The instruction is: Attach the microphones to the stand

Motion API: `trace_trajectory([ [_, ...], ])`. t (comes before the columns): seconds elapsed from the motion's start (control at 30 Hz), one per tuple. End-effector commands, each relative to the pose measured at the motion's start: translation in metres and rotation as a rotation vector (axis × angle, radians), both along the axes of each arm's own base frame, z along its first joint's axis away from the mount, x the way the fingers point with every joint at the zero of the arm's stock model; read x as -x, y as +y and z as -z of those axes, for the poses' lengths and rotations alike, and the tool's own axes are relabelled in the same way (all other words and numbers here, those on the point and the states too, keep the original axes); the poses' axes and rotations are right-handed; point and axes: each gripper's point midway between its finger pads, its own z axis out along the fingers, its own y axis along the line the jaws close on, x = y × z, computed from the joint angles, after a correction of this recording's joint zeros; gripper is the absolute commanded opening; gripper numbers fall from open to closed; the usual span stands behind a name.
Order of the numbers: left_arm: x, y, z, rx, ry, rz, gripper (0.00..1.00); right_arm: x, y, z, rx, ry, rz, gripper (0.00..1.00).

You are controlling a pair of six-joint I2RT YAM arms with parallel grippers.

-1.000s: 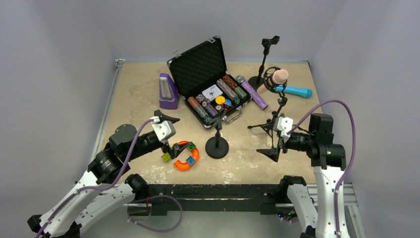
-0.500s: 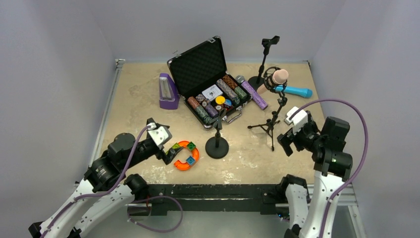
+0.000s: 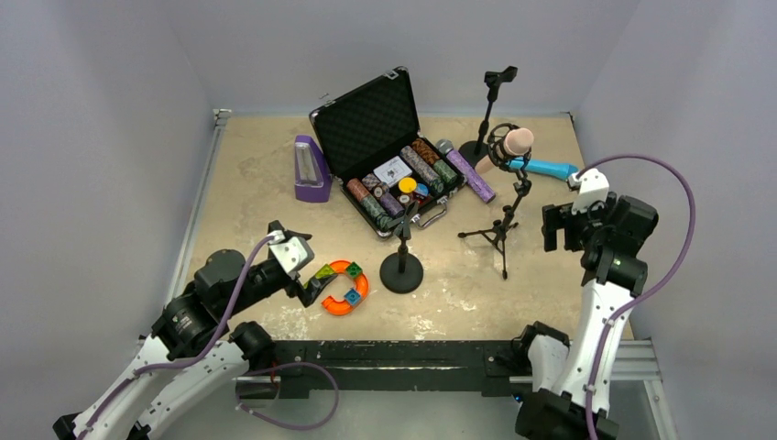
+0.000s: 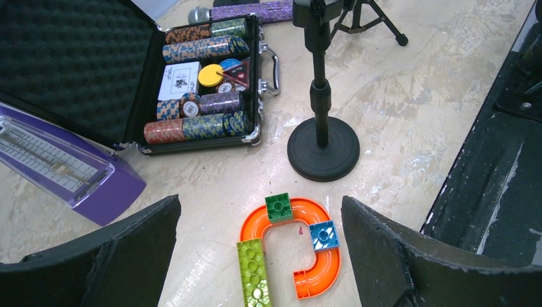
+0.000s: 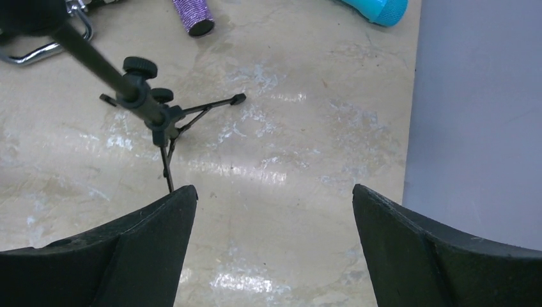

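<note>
Hovering open and empty: left gripper [image 4: 262,256] over orange track [image 4: 305,206], right gripper [image 5: 271,249] beside tripod [image 5: 153,112] (pink mic [image 3: 516,141] mounted).

Pale grey walls [image 3: 110,92], mottled beige tabletop [image 3: 257,174]

Your left arm [image 3: 183,321] runs from its base at the near left forward and toward the middle, with the elbow bent. Your left gripper [image 3: 310,284] is held well above the table and tilted downward. Its jaws are spread wide in the wrist view [image 4: 259,211], with nothing gripped between them. Your right arm [image 3: 600,302] rises steeply from its base at the near right, with the wrist turned toward the left. Your right gripper [image 3: 561,229] sits high and points forward and partly down, its jaws also wide apart [image 5: 273,190] and holding nothing.
</note>
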Motion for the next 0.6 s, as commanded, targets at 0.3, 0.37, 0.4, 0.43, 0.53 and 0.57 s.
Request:
trace_trajectory([
  [0.3, 0.000, -0.001, -0.003, 0.007, -0.025, 0.012, 0.99, -0.075, -0.030, 0.009, -0.195, -0.021, 0.125, 0.88],
  [0.37, 0.000, -0.001, -0.003, 0.007, -0.025, 0.011, 0.99, -0.087, -0.032, 0.009, -0.219, -0.009, 0.118, 0.86],
  [0.4, -0.001, -0.001, -0.003, 0.007, -0.027, 0.009, 0.99, -0.093, -0.034, 0.010, -0.231, 0.000, 0.120, 0.84],
  [0.43, -0.001, -0.001, -0.003, 0.005, -0.027, 0.008, 0.99, -0.099, -0.033, 0.010, -0.247, 0.009, 0.115, 0.84],
  [0.53, -0.002, 0.000, -0.003, 0.004, -0.030, 0.000, 0.99, -0.114, -0.025, 0.015, -0.307, 0.055, 0.068, 0.82],
  [0.57, -0.003, 0.000, -0.003, 0.003, -0.032, -0.001, 0.99, -0.120, -0.021, 0.020, -0.331, 0.082, 0.046, 0.82],
])
